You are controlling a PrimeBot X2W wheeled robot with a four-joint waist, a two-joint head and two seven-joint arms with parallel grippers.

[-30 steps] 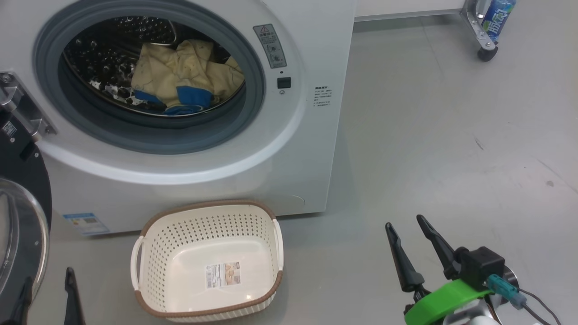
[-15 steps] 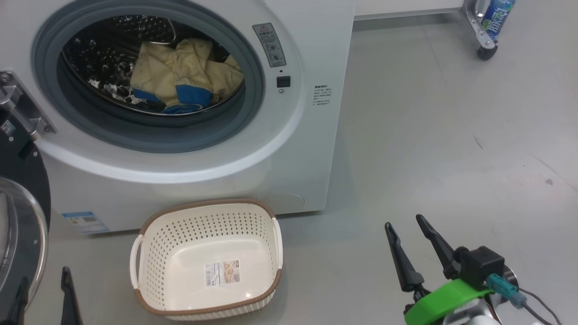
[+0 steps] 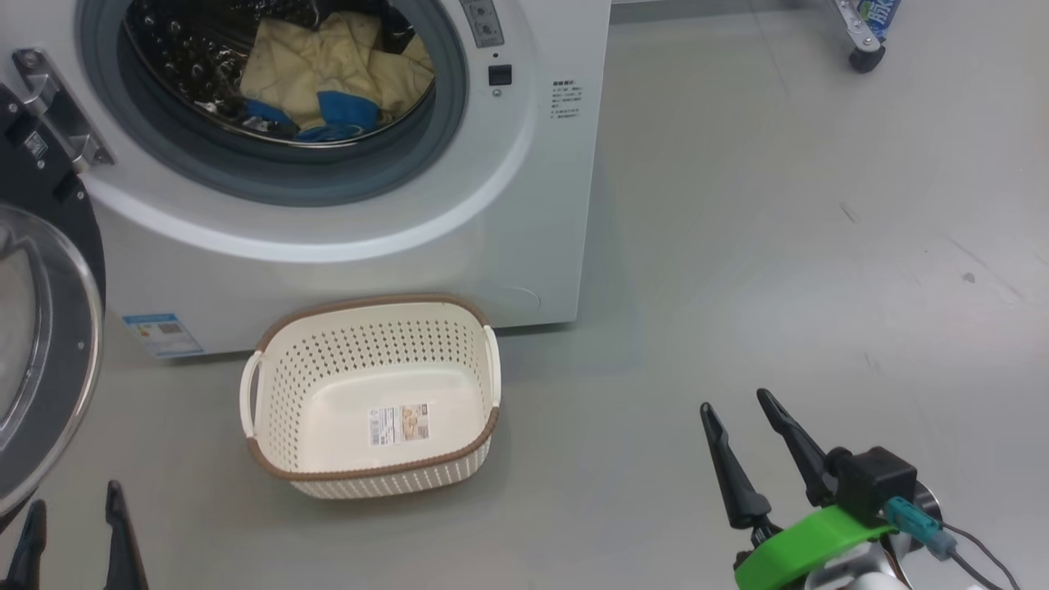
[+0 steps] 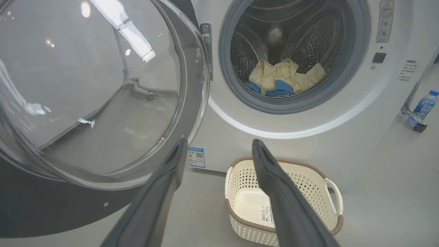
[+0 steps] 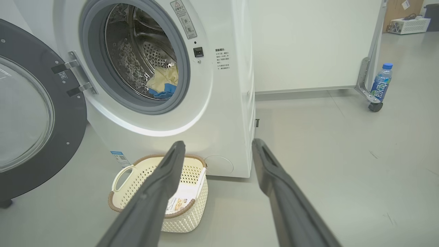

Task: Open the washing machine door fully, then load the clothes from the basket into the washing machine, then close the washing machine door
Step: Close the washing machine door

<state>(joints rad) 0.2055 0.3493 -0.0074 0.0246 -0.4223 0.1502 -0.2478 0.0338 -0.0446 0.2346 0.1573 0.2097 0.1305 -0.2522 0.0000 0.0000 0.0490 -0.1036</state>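
One basket lies left of the right hand.

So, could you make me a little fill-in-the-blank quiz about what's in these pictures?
Inside the washing machine, the clothes lie in the steel ____.
The basket on the floor is ____ of clothes.
The washing machine door stands ____.
The left gripper and the right gripper each hold ____.
Missing words: drum; empty; open; nothing.
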